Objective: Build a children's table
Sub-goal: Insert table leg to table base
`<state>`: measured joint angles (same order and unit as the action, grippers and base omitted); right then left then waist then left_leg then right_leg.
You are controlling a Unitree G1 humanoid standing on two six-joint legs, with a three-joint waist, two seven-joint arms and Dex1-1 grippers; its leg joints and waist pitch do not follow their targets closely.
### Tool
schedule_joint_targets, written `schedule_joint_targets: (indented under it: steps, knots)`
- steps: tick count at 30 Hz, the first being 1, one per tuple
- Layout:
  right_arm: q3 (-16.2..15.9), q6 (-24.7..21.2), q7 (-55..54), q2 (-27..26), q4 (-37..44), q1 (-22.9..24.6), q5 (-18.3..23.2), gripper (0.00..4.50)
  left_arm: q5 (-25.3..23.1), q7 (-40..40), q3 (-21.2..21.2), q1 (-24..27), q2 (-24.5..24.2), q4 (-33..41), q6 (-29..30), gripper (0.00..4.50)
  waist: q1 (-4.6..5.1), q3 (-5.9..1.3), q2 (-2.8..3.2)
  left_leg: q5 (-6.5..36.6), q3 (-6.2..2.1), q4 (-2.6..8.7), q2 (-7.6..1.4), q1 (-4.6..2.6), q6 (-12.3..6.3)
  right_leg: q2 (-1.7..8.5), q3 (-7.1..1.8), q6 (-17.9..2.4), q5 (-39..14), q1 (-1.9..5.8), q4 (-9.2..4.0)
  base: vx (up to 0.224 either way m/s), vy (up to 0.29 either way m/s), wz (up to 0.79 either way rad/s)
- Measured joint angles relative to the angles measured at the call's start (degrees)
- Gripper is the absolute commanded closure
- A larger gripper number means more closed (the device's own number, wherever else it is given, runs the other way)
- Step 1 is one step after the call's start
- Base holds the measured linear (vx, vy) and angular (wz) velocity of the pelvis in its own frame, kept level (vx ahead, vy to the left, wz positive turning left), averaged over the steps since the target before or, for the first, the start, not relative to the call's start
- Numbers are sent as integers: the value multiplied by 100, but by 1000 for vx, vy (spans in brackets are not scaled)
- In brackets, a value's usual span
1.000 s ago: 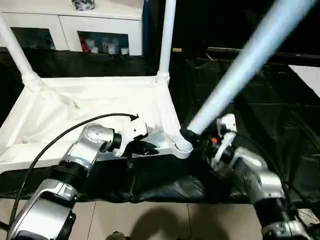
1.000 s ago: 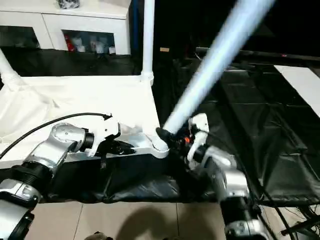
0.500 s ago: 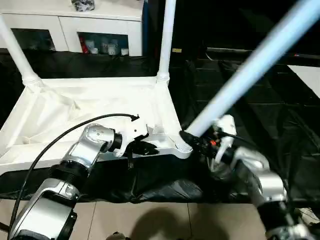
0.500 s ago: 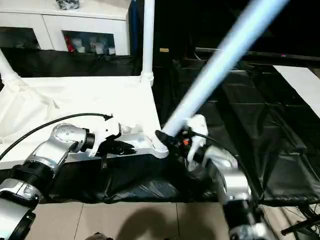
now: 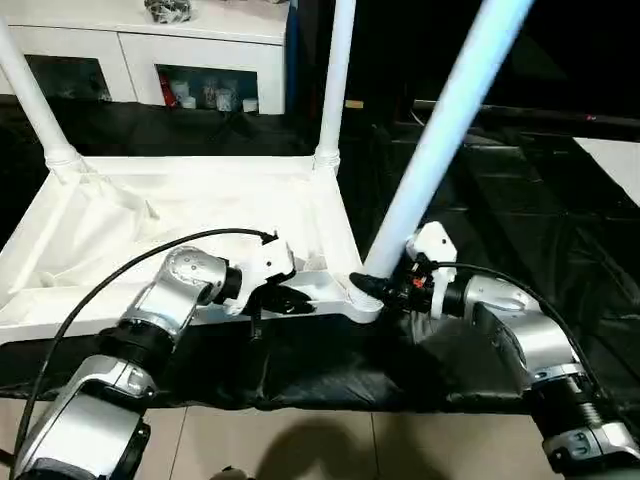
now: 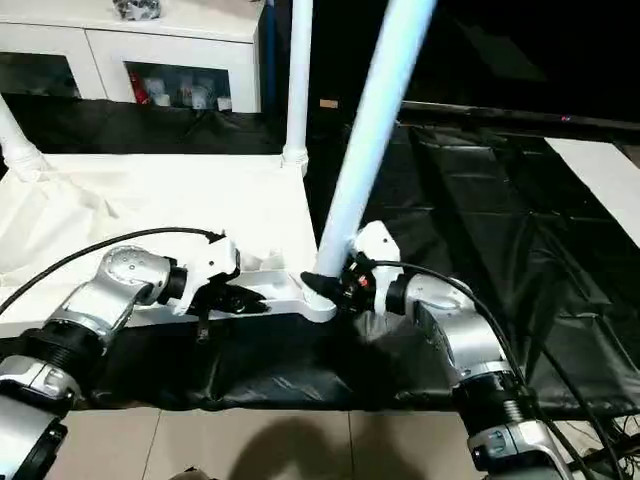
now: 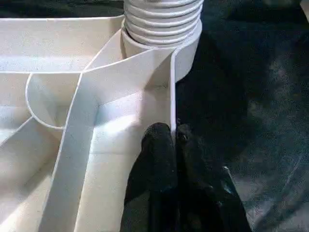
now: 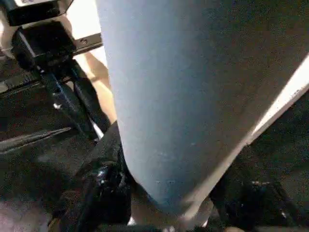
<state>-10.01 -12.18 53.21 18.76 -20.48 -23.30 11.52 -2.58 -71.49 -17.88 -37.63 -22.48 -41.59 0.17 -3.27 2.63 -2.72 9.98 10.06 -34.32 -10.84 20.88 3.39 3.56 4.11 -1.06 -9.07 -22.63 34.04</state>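
The white table top (image 5: pixel 200 210) lies underside up on black cloth. Two white legs (image 5: pixel 335 70) (image 5: pixel 25 90) stand in its far corner sockets. My right gripper (image 5: pixel 375 285) is shut on the lower end of a third leg (image 5: pixel 440 110), which rises steeply from the near right corner socket (image 5: pixel 362 300). In the left wrist view the leg's ribbed end (image 7: pixel 161 19) sits in that socket. My left gripper (image 5: pixel 290 298) is shut on the table top's near rim beside that corner, and its fingers (image 7: pixel 157 150) pinch the thin wall.
A white cabinet (image 5: pixel 200 50) with shelves stands behind the table top. Black cloth (image 5: pixel 520 220) covers the ground to the right, with a white sheet (image 5: pixel 620 155) at the far right. Tiled floor (image 5: pixel 300 440) lies in front. A black cable (image 5: pixel 120 280) loops over my left forearm.
The leg in my right gripper has swung from a strong rightward lean to nearly upright over the near right socket. My right forearm has swung round. The left gripper has stayed on the rim.
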Motion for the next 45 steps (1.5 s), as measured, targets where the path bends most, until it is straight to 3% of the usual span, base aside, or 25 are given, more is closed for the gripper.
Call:
schedule_joint_targets:
  steps: [14, 20, 23, 25, 28, 29, 33, 35, 37, 45]
  knots:
    - [-308, 281, 1058, 150, 26, -85, 16, 261, 144, -901, -60, 87, -398, 298, -26, 450, 7, 33, -45, 1, 0, 47, -1, 2, 2, -7, -2, 13, -14, -15, -15, 0, 0, 0]
    - [-264, 298, 914, -13, -93, -163, 11, 261, 139, -745, -20, 83, -331, 296, 119, 450, 16, 34, -46, 1, 0, 53, -1, -6, 3, -7, -2, 12, -17, -14, -14, 0, 0, 0]
    - [-85, 409, 235, -353, -534, -355, -71, 261, 50, -210, 107, 64, -260, 297, 360, 450, 88, 57, -49, 1, -1, 49, 1, -19, 4, -5, 3, 11, -18, -14, -15, 0, 0, 0]
    - [66, 426, -411, -610, -883, -543, -154, 261, 25, 201, 198, 43, -172, 322, 640, 450, 161, 83, -39, 1, -31, 48, -1, -16, 4, 0, 56, 9, -20, -7, -74, -61, 12, -10]
    - [265, 402, -1329, -965, -1396, -912, -228, 261, -46, 768, 262, 63, -3, 641, 1205, 450, 295, 133, 18, 1, -132, 46, -13, 11, 4, 92, 326, 1, -28, 39, -226, -51, 51, -22]
    - [302, 403, -1505, -1020, -1485, -976, -230, 261, -56, 880, 297, 109, 59, 766, 1372, 450, 333, 152, 38, 2, -161, 51, -15, 11, 5, 89, 361, -1, -28, 59, -270, -37, 63, -19]
    - [414, 431, -2319, -1287, -2084, -1411, -315, 261, -241, 1740, 473, 396, 476, 1536, 2313, 450, 463, 180, 31, 4, -155, 53, -5, -22, 6, 102, 372, -10, -31, 72, -287, 0, 0, 0]
    - [466, 441, -2501, -1360, -2194, -1504, -321, 261, -287, 1946, 498, 460, 605, 1753, 2561, 450, 469, 201, 31, 4, -160, 54, -7, -36, 6, 171, 499, -9, -31, 80, -298, 0, 0, 0]
    - [515, 507, -2627, -1421, -2313, -1575, -332, 261, -295, 2093, 502, 514, 684, 1871, 2625, 450, 483, 215, 53, 14, -194, 54, -19, -35, 21, 188, 583, -9, -32, 95, -335, 0, 0, 0]
    - [608, 759, -2776, -1628, -2700, -1775, -440, 261, -321, 2251, 469, 578, 636, 2043, 2740, 450, 540, 232, 41, 29, -206, 80, -27, -70, 44, 188, 622, -9, -32, 93, -342, 0, 0, 0]
